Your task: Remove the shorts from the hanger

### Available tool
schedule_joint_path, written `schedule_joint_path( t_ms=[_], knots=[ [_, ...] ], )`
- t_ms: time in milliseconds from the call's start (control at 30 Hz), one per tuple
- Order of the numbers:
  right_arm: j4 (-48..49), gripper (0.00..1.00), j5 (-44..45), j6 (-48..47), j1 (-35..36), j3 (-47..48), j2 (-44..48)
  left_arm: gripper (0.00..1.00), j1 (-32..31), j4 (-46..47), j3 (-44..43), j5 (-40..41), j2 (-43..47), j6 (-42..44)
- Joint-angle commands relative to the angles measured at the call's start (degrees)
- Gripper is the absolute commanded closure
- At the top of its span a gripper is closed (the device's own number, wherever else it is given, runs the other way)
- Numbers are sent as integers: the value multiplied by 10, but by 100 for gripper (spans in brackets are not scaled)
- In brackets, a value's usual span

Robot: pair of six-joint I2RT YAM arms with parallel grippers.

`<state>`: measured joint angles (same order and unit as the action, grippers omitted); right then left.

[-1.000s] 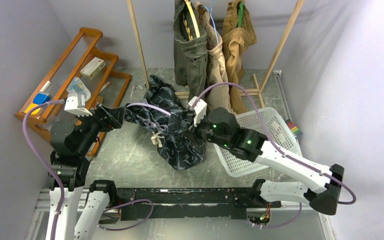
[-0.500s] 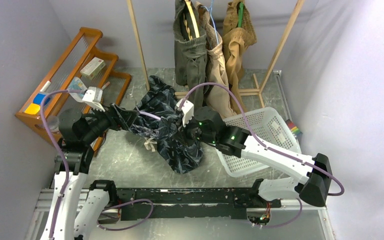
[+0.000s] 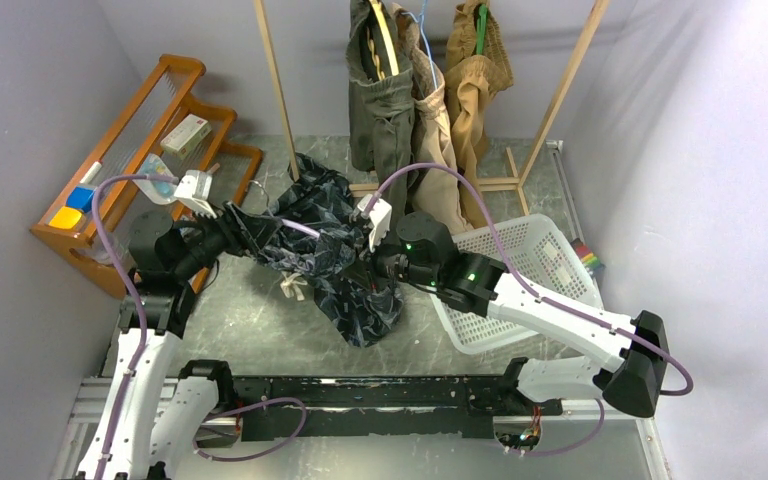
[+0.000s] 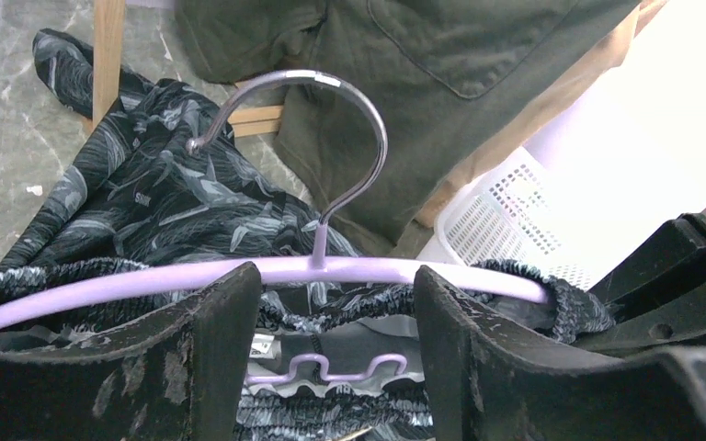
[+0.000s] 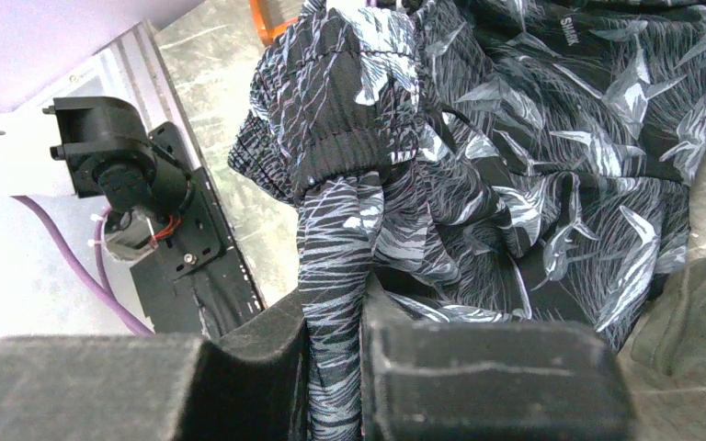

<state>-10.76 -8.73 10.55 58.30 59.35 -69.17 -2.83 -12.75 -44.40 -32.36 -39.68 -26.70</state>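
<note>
The right fingers (image 5: 487,367) pinch the dark leafy shorts (image 3: 340,260) tight. The shorts sit on a purple hanger (image 4: 331,269), up over the middle of the table (image 3: 250,320), left of the white basket (image 3: 530,270). The left fingers (image 4: 225,340) stand apart, one on each side of the hanger's hook.

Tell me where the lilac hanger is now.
In the left wrist view the lilac hanger crosses the middle, its bar between the fingers of the left pincer, inside the waistband of the navy printed shorts, in front of the olive shorts.
</note>
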Motion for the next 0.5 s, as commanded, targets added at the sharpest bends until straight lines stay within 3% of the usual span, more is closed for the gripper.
schedule_joint_path(
  t_ms=[0, 167, 467],
  knots=[
    [53, 100, -54, 7, 4, 1, 9, 35, -1, 62, 6, 14, 8, -18],
    [63, 100, -53, 14, 5, -8, 11, 34, -1, 40, -4, 21, 10, -1],
    [75, 100, -63, 23, 4, -10, 9, 51, -1, 38, 9, 18, 8, 3]
  ],
)
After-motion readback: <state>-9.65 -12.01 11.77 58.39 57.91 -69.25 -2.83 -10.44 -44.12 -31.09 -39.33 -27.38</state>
